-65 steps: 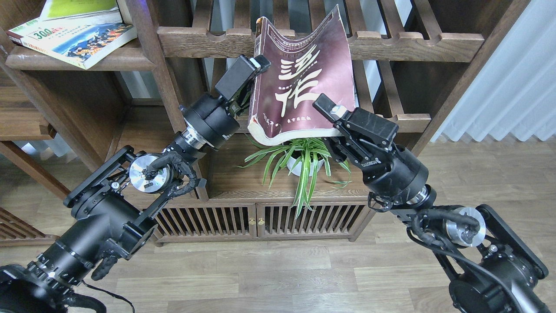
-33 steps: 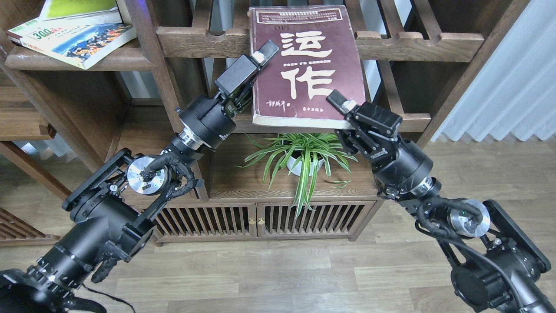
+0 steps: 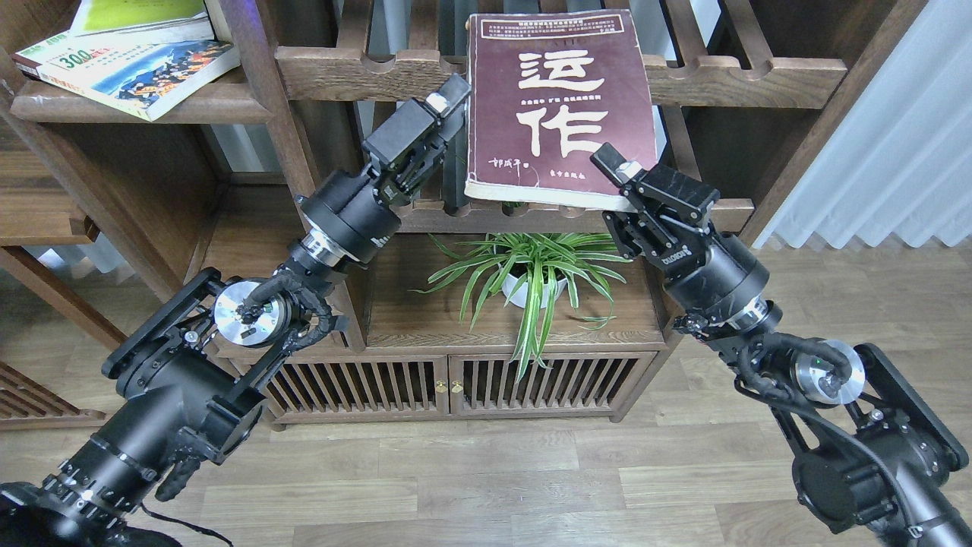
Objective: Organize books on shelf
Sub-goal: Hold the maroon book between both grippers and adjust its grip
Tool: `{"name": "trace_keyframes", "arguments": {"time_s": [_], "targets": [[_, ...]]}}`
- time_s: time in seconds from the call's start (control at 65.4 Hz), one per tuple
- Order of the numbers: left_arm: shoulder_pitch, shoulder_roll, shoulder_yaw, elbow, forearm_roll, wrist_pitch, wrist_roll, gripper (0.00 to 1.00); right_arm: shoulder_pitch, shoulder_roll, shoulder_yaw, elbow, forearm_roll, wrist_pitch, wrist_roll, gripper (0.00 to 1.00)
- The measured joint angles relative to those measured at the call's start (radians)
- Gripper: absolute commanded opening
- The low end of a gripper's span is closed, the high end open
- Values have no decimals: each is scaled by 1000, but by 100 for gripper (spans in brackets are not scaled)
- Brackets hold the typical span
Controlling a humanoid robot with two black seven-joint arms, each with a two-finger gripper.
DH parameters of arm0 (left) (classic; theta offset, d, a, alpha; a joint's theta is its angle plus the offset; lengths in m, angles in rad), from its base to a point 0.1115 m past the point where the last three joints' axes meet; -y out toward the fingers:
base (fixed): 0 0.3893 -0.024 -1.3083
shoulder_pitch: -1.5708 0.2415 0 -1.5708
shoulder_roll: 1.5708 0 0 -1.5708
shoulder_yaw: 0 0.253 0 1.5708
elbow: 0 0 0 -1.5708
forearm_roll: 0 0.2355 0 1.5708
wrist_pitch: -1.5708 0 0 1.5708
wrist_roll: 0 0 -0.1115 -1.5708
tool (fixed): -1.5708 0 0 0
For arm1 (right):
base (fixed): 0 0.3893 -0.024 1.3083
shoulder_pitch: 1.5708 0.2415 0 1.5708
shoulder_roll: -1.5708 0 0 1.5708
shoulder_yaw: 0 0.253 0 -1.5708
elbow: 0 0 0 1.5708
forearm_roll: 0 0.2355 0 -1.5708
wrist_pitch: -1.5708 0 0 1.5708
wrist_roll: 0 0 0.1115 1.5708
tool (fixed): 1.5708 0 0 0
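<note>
Gripping the lower right corner of the maroon book [image 3: 562, 106], the right end effector [image 3: 619, 176] has one finger [image 3: 611, 161] lying on the front cover while the other is hidden under the book, so it is clamped on that corner. The left end effector [image 3: 444, 102] sits at the book's left edge, its upper finger [image 3: 448, 97] touching or nearly touching the spine side; its second finger is hidden, so whether it is apart or together cannot be told. The maroon book is held face-up with its white characters upright to the head view, its top edge over the notched front rail of the upper slatted shelf [image 3: 729, 72] and its bottom edge above the lower slatted shelf [image 3: 721, 209]; its cover looks flat. Two other books lie in the compartment at upper left on the solid dark-brown shelf [image 3: 152, 106]: the cream "300" book [image 3: 137, 68] lies flat with one corner overhanging the front edge, and the lime-yellow book [image 3: 144, 15] rests on top of it, partly cut off by the frame. Below the held book a potted spider plant [image 3: 531, 281] stands on the cabinet top [image 3: 425, 311], well apart from both end effectors.
</note>
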Motion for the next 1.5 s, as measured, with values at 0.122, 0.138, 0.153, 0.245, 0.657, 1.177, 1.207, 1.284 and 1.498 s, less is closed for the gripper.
{"name": "trace_keyframes", "arguments": {"time_s": [0.122, 0.138, 0.153, 0.245, 0.657, 1.177, 1.207, 1.284, 1.498], "targets": [[0, 0, -3, 5, -5, 0, 16, 1, 1, 12, -3, 0, 0, 0, 0, 6], [0, 0, -3, 6, -6, 0, 19, 1, 2, 13, -3, 0, 0, 0, 0, 6], [0, 0, -3, 6, -6, 0, 23, 1, 3, 14, -4, 0, 0, 0, 0, 6], [0, 1, -4, 7, -6, 0, 51, 1, 13, 18, -8, 0, 1, 0, 0, 6], [3, 0, 25, 15, 40, 0, 59, 95, 47, 39, -13, 1, -3, -12, 0, 6], [17, 0, -19, 44, 48, 0, 47, 99, 72, 59, -17, 2, -5, -31, 0, 5], [13, 0, -19, 49, 47, 0, 47, 99, 73, 60, -18, 2, -6, -32, 0, 5], [0, 0, -20, 59, 47, 0, 47, 99, 74, 65, -21, 2, -9, -33, 0, 5], [-33, 0, -20, 74, 41, 0, 47, 99, 74, 75, -35, 2, -20, -34, 0, 5]]}}
